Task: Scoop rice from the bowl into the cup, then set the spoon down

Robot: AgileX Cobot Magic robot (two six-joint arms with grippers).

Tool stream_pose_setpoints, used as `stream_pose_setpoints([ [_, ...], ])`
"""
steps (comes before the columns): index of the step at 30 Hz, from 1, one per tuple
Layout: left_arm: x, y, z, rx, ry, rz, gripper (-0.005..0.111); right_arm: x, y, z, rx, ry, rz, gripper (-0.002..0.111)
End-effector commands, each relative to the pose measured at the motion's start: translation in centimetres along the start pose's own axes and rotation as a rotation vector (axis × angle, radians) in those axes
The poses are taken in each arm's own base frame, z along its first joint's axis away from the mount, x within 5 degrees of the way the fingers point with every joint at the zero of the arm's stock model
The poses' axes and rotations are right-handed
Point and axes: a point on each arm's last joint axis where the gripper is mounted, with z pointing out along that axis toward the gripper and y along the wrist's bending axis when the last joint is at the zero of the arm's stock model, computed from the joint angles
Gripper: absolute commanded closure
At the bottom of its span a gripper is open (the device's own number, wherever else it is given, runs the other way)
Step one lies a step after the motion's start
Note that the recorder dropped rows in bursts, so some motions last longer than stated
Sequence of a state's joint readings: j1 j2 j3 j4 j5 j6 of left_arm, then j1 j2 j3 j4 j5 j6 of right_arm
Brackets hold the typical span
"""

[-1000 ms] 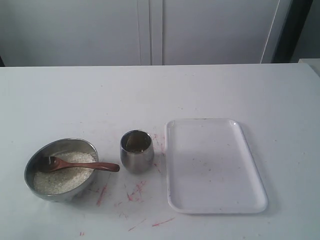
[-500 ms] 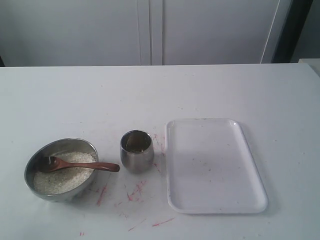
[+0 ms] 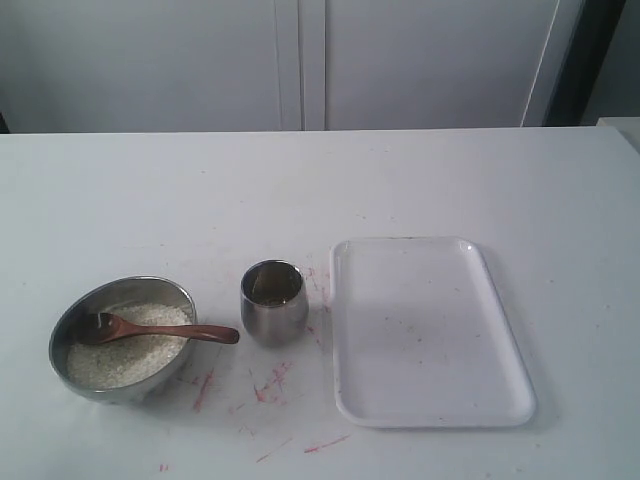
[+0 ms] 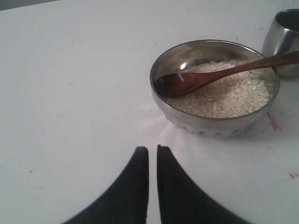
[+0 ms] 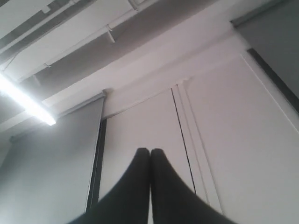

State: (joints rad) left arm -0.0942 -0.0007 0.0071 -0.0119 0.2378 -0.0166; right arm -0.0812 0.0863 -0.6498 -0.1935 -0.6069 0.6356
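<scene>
spoon (image 3: 160, 330) rests on rice (image 3: 120, 362) in bowl (image 3: 140, 287), cup (image 3: 273, 316) beside

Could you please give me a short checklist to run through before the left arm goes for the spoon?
1. Spoon reachable: head on the rice, handle overhanging the rim of the bowl toward the cup. Ok.
2. Rice in the bowl to scoop: ok.
3. Cup upright, mouth open upward: ok.
4. Left end effector open for a grasp: not ok; it is only slightly open and empty, short of the bowl.
5. Right end effector out of the way: ok; shut, pointing at the ceiling.
6. Room left in the cup: cannot tell.
</scene>
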Motion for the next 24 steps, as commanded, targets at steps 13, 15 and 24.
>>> stream_pose_setpoints([
  [13,-0.2,0.0,-0.1,0.001,-0.007,-0.011,0.092,-0.6,-0.3,10.3,-0.001,0.146,-0.055,0.108],
  [15,-0.2,0.0,-0.1,0.001,-0.007,-0.011,0.092,0.1,-0.2,11.2,-0.037,0.202,-0.047,0.108],
  [24,-0.2,0.0,-0.1,0.001,-0.007,-0.011,0.092,5.6,-0.5,14.2,-0.200,0.599,0.033,0.108],
])
